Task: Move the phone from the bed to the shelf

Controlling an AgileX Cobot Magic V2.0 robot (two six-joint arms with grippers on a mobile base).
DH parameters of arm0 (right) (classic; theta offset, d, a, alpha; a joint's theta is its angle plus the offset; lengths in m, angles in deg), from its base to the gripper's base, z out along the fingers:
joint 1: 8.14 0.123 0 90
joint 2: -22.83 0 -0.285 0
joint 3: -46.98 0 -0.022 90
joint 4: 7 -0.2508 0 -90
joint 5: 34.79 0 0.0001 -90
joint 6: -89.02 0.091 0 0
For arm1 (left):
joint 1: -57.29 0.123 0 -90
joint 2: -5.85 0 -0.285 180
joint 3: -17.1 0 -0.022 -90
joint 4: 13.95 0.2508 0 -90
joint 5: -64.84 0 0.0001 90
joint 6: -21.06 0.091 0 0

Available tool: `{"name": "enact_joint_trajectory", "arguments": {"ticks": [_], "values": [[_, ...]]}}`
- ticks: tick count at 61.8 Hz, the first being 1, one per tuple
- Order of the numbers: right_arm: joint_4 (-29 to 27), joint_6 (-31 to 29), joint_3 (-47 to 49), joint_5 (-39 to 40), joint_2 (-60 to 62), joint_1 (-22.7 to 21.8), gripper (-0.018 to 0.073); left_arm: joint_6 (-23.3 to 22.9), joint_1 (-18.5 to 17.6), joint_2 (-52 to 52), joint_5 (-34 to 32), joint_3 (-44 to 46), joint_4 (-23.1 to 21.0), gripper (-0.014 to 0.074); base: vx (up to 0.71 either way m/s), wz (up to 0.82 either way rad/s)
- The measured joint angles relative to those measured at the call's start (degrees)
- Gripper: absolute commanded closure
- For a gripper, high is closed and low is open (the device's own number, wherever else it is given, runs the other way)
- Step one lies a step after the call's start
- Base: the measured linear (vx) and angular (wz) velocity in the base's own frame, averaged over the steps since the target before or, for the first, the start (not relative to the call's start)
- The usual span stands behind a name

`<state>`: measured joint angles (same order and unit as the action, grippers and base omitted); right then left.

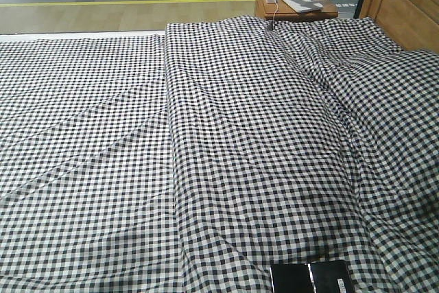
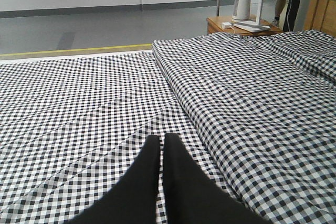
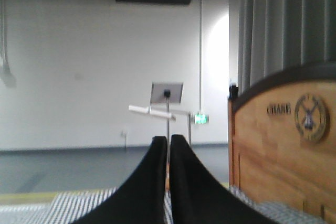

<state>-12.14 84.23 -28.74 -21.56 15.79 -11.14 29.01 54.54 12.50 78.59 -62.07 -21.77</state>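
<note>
Left wrist-mounted view has the left end effector (image 2: 161,139) with its two black fingers pressed together, only a hairline slit between them and nothing in it. It hangs low over the bed (image 2: 105,103), above the flat gingham cloth just left of a long raised fold. The right end effector (image 3: 168,139) is closed and empty in the same way. It is pointed higher, at the room's far wall, with the wooden headboard (image 3: 283,150) off to its right.

No phone can be made out for certain, and what the glossy black shape at the very bottom of the front view belongs to cannot be told. The frame edge cuts it off. A small bedside table (image 1: 263,6) stands beyond the far corner of the bed. The shelf is in none of the views.

Judged from this, nothing of the task is done: the reach, the grasp, the carry and the placing are all left.
</note>
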Motion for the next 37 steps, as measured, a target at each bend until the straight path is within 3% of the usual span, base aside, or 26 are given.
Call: {"name": "enact_joint_trajectory", "arguments": {"ticks": [15,37], "values": [[0.0,0.0,11.3,-1.6,-2.9,0.0,0.0564,0.0,0.0,0.0,0.0,0.0,0.0,0.0596,0.00,0.00],[0.0,0.0,28.8,-8.5,-19.6,0.0,0.0561,0.0,0.0,0.0,0.0,0.0,0.0,0.0596,0.00,0.00]]}}
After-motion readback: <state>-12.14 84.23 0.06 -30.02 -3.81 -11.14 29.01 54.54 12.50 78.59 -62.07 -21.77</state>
